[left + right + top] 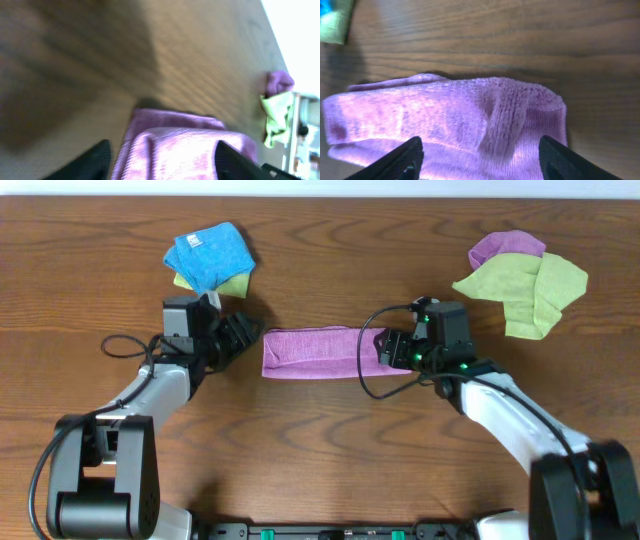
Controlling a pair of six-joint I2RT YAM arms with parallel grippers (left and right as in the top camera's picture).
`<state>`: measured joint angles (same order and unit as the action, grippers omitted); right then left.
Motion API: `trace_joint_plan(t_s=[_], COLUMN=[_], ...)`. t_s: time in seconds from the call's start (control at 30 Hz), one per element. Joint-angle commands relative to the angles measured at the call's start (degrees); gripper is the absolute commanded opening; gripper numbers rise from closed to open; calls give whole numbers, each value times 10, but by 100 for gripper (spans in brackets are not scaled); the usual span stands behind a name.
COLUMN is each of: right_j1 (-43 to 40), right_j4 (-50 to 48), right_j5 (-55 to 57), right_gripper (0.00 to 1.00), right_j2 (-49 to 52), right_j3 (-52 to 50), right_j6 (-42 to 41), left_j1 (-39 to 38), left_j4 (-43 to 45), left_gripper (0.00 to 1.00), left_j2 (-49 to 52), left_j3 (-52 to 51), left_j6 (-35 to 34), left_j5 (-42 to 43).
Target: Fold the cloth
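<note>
The lilac-purple cloth (315, 353) lies mid-table as a long folded strip running left to right. My left gripper (245, 335) is at the strip's left end, and my right gripper (390, 348) is over its right end. In the left wrist view the cloth (185, 145) lies flat between the two dark fingers (95, 160), which stand apart without pinching it; that gripper (162, 167) is open. The right wrist view shows the cloth (445, 120) with a raised wrinkle near its end. There the right gripper (480, 162) is open, its fingers (565, 160) wide on either side.
A bright blue cloth (210, 255) sits on a lime-green one at the back left. At the back right a lime-green cloth (525, 285) lies partly over another purple cloth (505, 248). Black cables loop beside both arms on the wooden table (320, 440).
</note>
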<state>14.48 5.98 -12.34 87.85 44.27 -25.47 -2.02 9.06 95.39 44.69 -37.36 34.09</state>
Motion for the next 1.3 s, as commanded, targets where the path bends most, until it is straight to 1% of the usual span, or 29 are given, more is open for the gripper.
trace_joint_plan(t_s=[0.0, 0.03, 0.1, 0.17, 0.33, 0.43, 0.6, 0.73, 0.8, 1.03, 1.13, 1.27], right_j1=[-2, -2, -2, -3, -3, -6, -18, -25, -25, -25, -25, -25], right_j4=[38, 61, 95, 122, 183, 187, 146, 101, 92, 68, 39, -5], right_j5=[22, 34, 47, 49, 49, 48, 33, -15, -19, -20, -21, -35], right_gripper=[80, 80, 83, 88, 90, 91, 89, 90, 91, 91, 91, 91], right_j2=[-46, -63, -87, -100, -104, -102, -102, -102, -102, -90, -65, -14], right_j3=[7, 7, 7, 7, 5, -5, -36, -61, -69, -76, -77, -77], right_j6=[-2, -2, -2, -2, -35, -87, -182, -219, -239, -253, -265, -283], left_j1=[2, 1, -3, -11, -55, -85, -114, -120, -121, -123, -123, -123], left_j4=[0, 0, 0, 1, -2, -2, -3, -21, -32, -54, -63, -73], left_gripper=[43, 24, 6, 6, 6, 6, 6, 6, 5, 6, 6, 6], left_j2=[3, 3, 3, 3, 8, 15, 42, 67, 78, 95, 95, 95], left_j3=[31, 38, 48, 54, 54, 54, 54, 54, 54, 54, 54, 54], left_j6=[13, 12, 9, 7, -1, 0, 19, 36, 48, 76, 82, 91], left_j5=[37, 40, 43, 42, 1, -35, -62, -68, -68, -87, -105, -108])
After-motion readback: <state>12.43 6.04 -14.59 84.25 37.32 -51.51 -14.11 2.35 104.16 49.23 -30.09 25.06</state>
